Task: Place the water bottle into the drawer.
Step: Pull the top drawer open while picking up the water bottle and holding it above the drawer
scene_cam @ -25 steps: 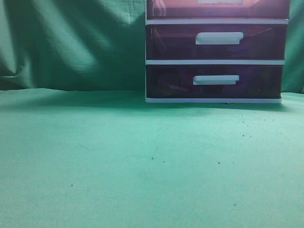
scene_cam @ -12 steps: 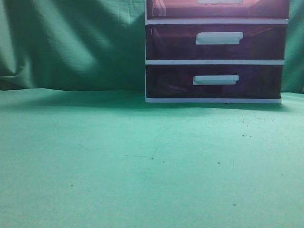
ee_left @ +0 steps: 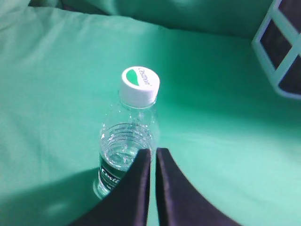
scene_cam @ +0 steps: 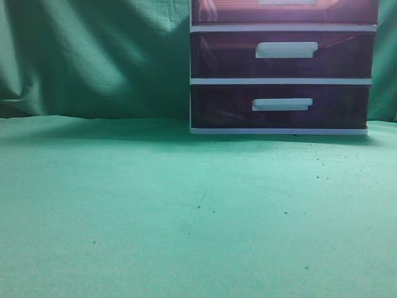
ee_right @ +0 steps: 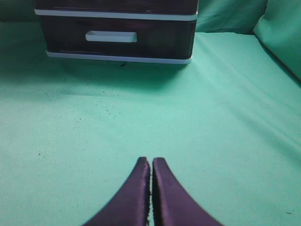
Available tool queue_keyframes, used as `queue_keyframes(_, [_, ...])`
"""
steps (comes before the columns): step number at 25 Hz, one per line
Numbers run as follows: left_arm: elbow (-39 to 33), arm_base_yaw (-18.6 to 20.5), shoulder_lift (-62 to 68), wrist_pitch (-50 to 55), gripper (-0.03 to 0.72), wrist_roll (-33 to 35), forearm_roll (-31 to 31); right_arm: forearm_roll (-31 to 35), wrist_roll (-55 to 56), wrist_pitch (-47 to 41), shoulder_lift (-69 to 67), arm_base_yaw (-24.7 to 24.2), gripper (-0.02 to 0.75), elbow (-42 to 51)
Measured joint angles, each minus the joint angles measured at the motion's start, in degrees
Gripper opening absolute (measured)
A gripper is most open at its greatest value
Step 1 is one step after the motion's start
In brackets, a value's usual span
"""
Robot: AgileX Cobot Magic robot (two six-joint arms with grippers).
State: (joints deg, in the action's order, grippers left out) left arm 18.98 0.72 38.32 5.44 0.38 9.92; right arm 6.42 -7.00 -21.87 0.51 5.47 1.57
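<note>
The left gripper has its fingers pressed together, holding nothing, just in front of the upright water bottle (clear, white cap), which stands on the green desk; contact between them cannot be confirmed. The right gripper likewise has its fingers pressed together above the bare desk. Farther back stands the white-framed drawer unit, where the top drawer, cut off by the frame edge, appears closed.
</note>
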Motion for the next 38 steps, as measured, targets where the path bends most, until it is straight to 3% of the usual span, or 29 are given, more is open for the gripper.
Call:
queue_keyframes(3, [0.9,-0.3,5.4,-3.0,0.000,0.5,-1.2,0.0,0.0,0.0,0.0,0.0,0.000,0.0])
queue_keyframes(4, [0.8,-0.3,7.2,-4.3,0.048,0.6,-1.4,0.0,0.0,0.0,0.0,0.0,0.000,0.0])
queue_keyframes(6, [0.8,-0.3,9.8,-5.9,0.194,0.7,-1.4,0.0,0.0,0.0,0.0,0.0,0.000,0.0])
queue_keyframes(9, [0.8,-0.3,13.3,-7.4,0.531,0.6,-1.4,0.0,0.0,0.0,0.0,0.0,0.000,0.0])
queue_keyframes(12, [0.9,-0.3,16.9,-9.2,0.656,-0.5,-1.4,0.0,0.0,0.0,0.0,0.0,0.000,0.0])
queue_keyframes(25, [10.6,-0.3,39.6,-15.0,0.642,-2.0,-1.4,0.0,0.0,0.0,0.0,0.0,0.000,0.0])
queue_keyframes(33, [11.1,-0.3,41.7,-16.6,0.279,-2.0,-1.4,0.0,0.0,0.0,0.0,0.0,0.000,0.0])
queue_keyframes(38, [11.2,-0.4,40.1,-13.9,0.283,-2.0,-2.2,0.0,0.0,0.0,0.0,0.0,0.000,0.0])
